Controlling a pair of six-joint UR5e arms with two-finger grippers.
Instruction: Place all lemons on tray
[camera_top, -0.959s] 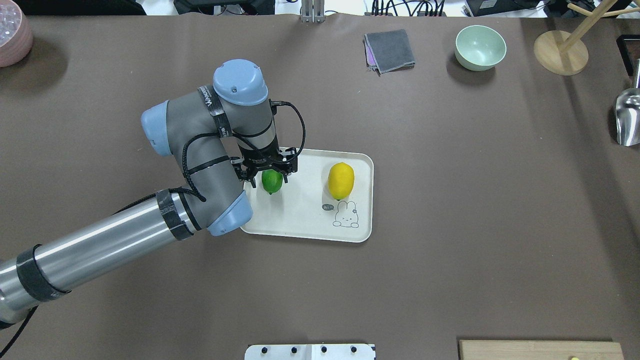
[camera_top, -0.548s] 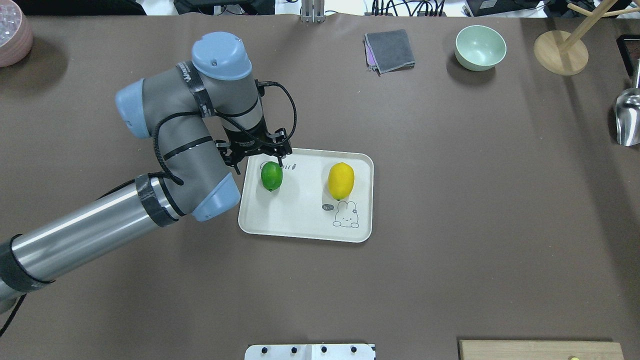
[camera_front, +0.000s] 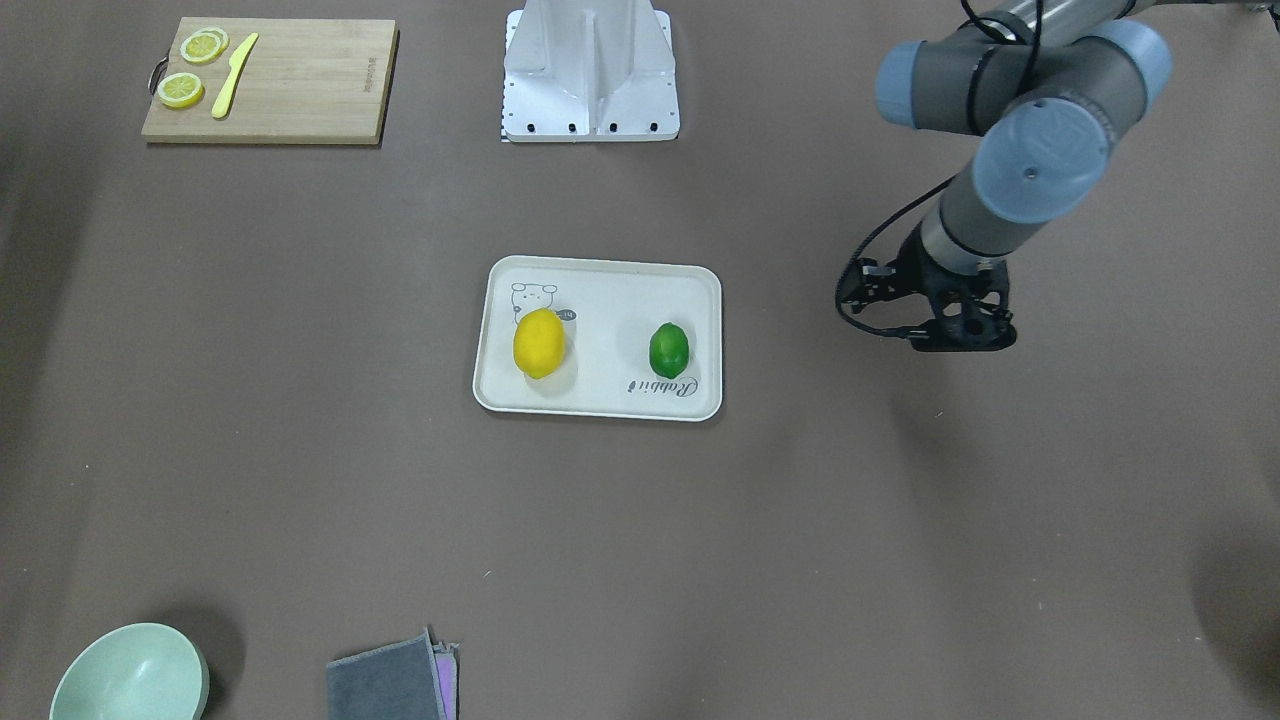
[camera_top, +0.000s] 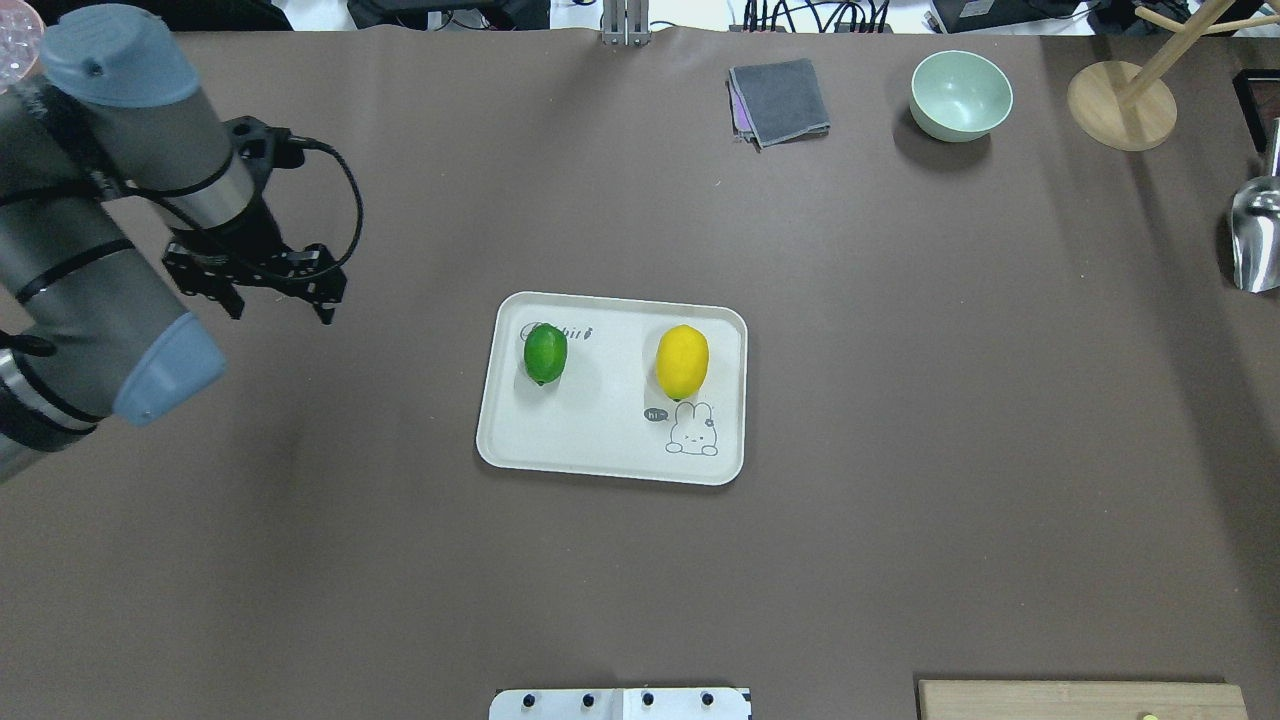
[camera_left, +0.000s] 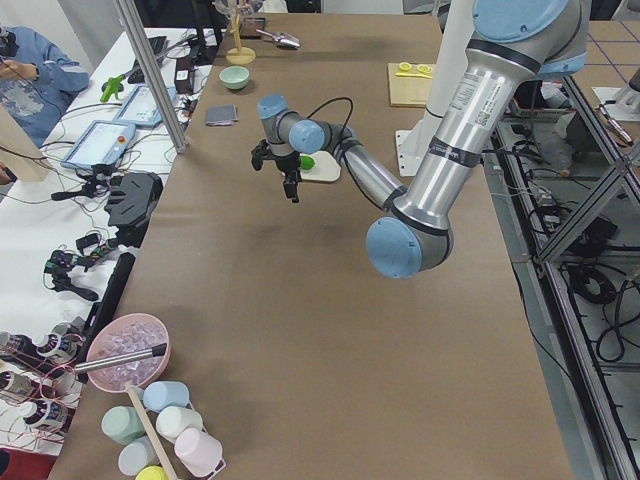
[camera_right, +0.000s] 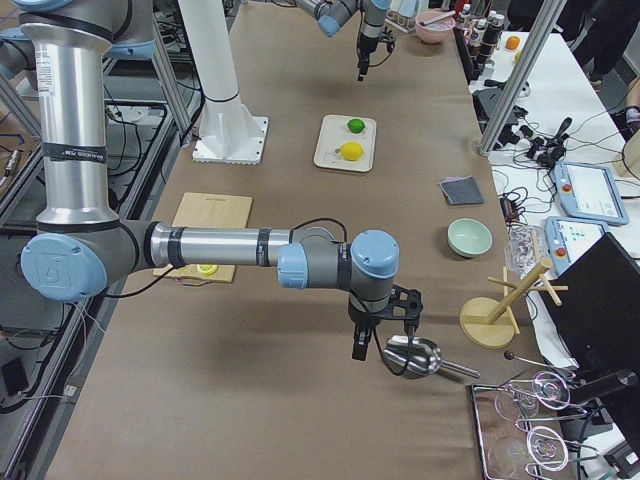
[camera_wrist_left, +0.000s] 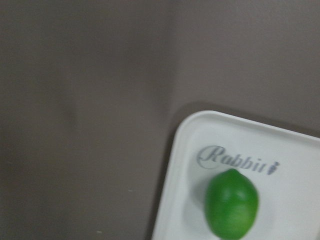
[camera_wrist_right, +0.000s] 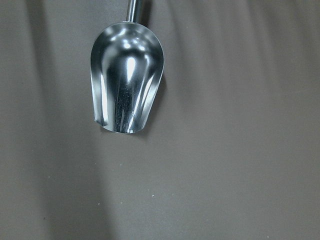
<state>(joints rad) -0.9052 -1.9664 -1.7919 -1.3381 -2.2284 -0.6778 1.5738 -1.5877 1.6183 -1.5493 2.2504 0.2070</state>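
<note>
A cream, grey-printed tray (camera_top: 600, 440), a yellow lemon (camera_top: 682, 361), a green lemon (camera_top: 545, 352).

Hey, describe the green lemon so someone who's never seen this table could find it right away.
In the middle of the brown table lies a cream-white tray. Two oval fruits sit on it, apart from each other; the green lemon is the one by the Rabbit lettering. Its neighbour, the yellow lemon, is bigger and lies beside the cartoon animal drawing.

Opposed overhead, front views; shared tray (camera_top: 600, 440)
</note>
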